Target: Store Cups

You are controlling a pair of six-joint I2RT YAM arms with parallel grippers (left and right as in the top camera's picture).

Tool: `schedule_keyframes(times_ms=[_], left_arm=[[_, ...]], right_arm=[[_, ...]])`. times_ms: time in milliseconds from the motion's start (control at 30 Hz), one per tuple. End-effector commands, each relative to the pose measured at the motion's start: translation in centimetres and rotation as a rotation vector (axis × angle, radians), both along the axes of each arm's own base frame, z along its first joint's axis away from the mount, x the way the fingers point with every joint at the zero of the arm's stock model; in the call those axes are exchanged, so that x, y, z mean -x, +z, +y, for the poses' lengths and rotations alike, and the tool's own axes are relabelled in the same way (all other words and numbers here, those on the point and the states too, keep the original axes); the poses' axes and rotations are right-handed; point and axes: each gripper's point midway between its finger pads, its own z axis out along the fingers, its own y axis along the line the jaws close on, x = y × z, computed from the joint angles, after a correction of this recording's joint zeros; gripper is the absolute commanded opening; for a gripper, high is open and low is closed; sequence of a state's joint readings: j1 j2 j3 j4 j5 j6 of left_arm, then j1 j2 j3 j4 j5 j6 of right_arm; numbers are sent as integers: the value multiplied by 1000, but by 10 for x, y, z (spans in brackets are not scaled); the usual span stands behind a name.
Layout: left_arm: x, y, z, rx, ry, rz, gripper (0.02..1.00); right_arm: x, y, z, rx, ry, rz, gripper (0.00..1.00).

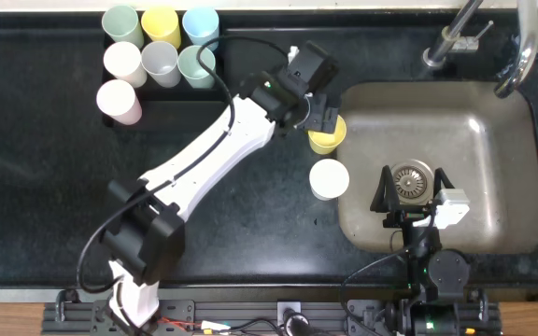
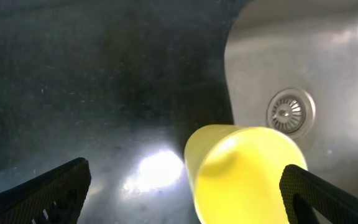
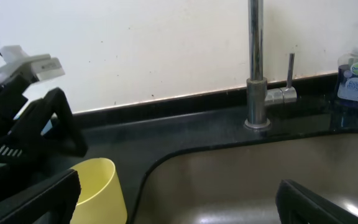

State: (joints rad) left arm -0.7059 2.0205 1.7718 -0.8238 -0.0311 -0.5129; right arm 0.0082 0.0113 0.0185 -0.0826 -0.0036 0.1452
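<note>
Done: seven cups [image 1: 160, 47] are sitting grouped well left of the sink [image 1: 493, 121]; prob. in a rack, can't tell.
In progress: left pincer [image 2: 184, 177] is above the yellow cup [image 2: 241, 168] at sink's left rim, fingers wide apart, not clamping.
Left: white cup [image 1: 329, 178] is waiting beside sink's left rim.
Idle: right pincer [image 1: 409, 191] is hanging over sink nr drain, fingers apart, empty.

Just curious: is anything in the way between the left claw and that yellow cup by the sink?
Nothing visible. The yellow cup sits below the fingers of the open left gripper, at the edge of the sink.
</note>
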Motion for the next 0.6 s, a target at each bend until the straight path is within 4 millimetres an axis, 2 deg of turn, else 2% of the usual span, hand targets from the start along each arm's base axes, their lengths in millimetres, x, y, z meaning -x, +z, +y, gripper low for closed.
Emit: schedule_keyframes(times_ms=[33, 167, 300, 600], left_arm=[[9, -24, -1, -13, -26, 89, 998], [15, -31, -3, -9, -37, 126, 1000], [22, -38, 9, -30, 16, 190, 1000], [19, -46, 5, -10, 11, 204, 1000]], right_arm=[[0, -4, 1, 3, 6, 1, 998], [0, -4, 1, 3, 6, 2, 998], [0, -4, 1, 3, 6, 1, 998], [0, -4, 1, 3, 6, 1, 998]])
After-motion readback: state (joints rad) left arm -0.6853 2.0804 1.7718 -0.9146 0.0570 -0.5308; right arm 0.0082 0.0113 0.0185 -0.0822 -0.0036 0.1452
